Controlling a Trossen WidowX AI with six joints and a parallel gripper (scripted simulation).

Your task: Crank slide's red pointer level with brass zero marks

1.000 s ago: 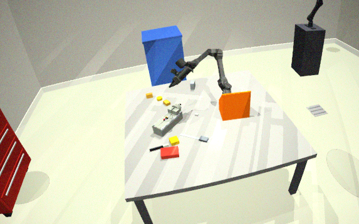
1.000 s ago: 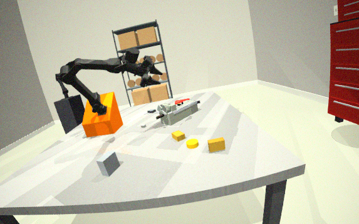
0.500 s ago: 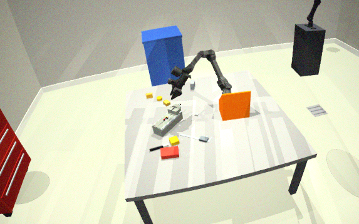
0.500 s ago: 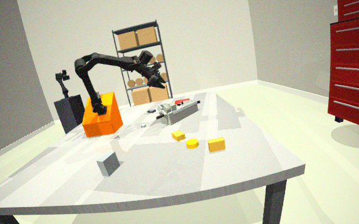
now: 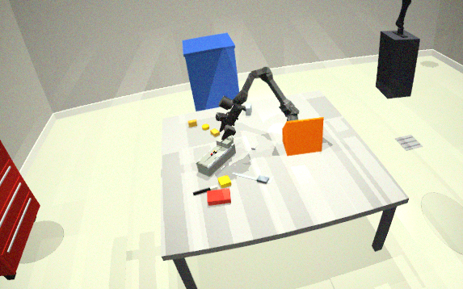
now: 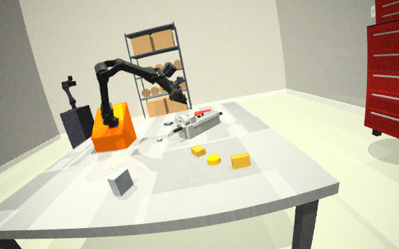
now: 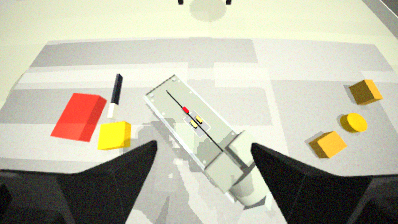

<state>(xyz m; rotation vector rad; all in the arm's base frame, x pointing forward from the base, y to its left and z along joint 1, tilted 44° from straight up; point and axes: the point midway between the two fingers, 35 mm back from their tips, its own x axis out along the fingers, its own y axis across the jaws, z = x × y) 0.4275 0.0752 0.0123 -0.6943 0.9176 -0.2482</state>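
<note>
1. Wrist view: the gripper (image 7: 202, 165) hangs with its fingers spread wide and nothing between them, both black tips framing the near end of the machine (image 7: 192, 117).
2. Between the tips, at 6 o'clock of the machine's body, sits the pale block (image 7: 227, 167) that carries the crank end. The handle itself is not clear here; in the exterior view a dark stub (image 6: 177, 129) sticks out of that end, probably the handle.
3. Along the machine's top runs a thin dark rod. The red pointer (image 7: 185, 109) sits on it, toward 11 o'clock from the two brass marks (image 7: 196, 120), close but not level with them.
4. The machine lies near the table's (image 5: 281, 226) middle, with a yellow block (image 7: 114, 135) and a red block (image 7: 78, 116) at its 9 o'clock.
5. Risks, as I judge them: the wide fingers could close on the pale block instead of the handle, or knock the machine askew on descent. Turning the wrong way would drive the pointer farther from the marks, and overshoot is likely, the gap being small.
6. Hard to tell: the handle's shape and angle, how high the tips stand above it, and the pointer's true offset, since the wrist view is oblique.
</note>
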